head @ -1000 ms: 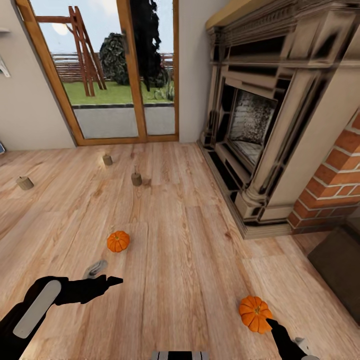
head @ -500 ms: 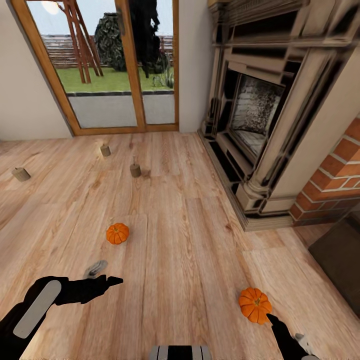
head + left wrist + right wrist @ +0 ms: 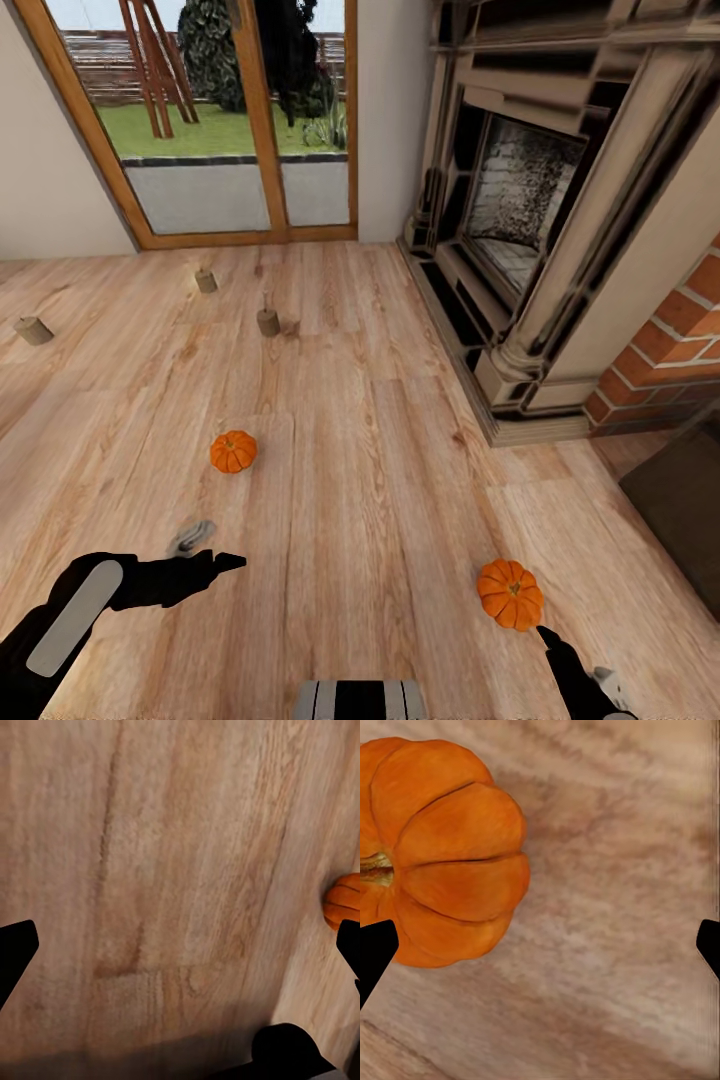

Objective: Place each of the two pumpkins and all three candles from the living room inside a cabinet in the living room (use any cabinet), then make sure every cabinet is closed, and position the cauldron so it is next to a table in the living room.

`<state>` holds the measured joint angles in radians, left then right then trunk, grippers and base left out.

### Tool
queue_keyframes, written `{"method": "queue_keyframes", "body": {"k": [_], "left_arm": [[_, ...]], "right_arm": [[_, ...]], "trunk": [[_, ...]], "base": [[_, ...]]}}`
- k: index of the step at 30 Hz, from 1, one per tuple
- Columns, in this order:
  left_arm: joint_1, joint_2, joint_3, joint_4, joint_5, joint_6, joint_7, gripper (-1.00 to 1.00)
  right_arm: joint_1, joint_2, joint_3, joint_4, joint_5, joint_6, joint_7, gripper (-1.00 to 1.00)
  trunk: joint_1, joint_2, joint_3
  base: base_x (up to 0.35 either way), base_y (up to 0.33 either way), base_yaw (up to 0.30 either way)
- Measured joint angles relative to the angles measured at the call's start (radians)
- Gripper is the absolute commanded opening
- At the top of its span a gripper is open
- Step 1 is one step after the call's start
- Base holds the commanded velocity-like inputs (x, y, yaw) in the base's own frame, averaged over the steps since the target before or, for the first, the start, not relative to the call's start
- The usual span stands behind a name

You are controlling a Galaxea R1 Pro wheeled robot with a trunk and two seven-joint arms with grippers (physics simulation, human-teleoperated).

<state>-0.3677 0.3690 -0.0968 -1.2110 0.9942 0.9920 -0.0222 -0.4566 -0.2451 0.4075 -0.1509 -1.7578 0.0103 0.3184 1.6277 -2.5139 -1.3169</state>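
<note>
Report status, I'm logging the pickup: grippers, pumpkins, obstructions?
Left gripper open, empty. Right gripper open, near pumpkin just off its fingertip. Second pumpkin and three candles loose on wooden floor. Nothing between.

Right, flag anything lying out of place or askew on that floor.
Two pumpkins and three candles sit scattered on the wooden floor before the fireplace. The candles stand upright. Nothing looks broken or spilled.

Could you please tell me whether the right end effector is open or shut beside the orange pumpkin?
Open. In the right wrist view the right end effector has its two dark fingertips wide apart, and the ribbed orange pumpkin lies ungrasped on the wooden floor.
</note>
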Motion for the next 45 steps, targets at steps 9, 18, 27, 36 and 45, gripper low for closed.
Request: {"method": "queue_keyframes", "body": {"k": [9, 18, 27, 36, 45], "left_arm": [[0.0, -0.001, 0.0, 0.0, 0.0, 0.0, 0.0, 1.0], [0.0, -0.005, -0.002, -0.001, 0.0, 0.0, 0.0, 1.0], [0.0, -0.006, -0.002, -0.001, 0.0, 0.0, 0.0, 1.0], [0.0, -0.006, -0.002, -0.001, 0.0, 0.0, 0.0, 1.0], [0.0, -0.007, -0.002, -0.001, 0.0, 0.0, 0.0, 1.0]], "right_arm": [[0.0, 0.0, 0.0, 0.0, 0.0, -0.001, 0.0, 1.0], [0.0, -0.003, 0.0, -0.006, -0.084, -0.002, 0.057, 1.0], [0.0, -0.006, 0.003, 0.0, -0.107, -0.001, 0.164, 1.0], [0.0, -0.008, 0.003, 0.001, -0.109, -0.001, 0.232, 1.0], [0.0, -0.009, 0.003, 0.002, -0.11, -0.001, 0.286, 1.0]], "trunk": [[0.004, -0.002, -0.035], [0.008, -0.004, -0.07], [0.012, -0.006, -0.104], [0.016, -0.008, -0.139], [0.017, -0.009, -0.147]], "base": [[0.0, 0.0, 0.0], [0.0, 0.0, 0.0], [0.0, 0.0, 0.0], [0.0, 0.0, 0.0], [0.0, 0.0, 0.0]]}}
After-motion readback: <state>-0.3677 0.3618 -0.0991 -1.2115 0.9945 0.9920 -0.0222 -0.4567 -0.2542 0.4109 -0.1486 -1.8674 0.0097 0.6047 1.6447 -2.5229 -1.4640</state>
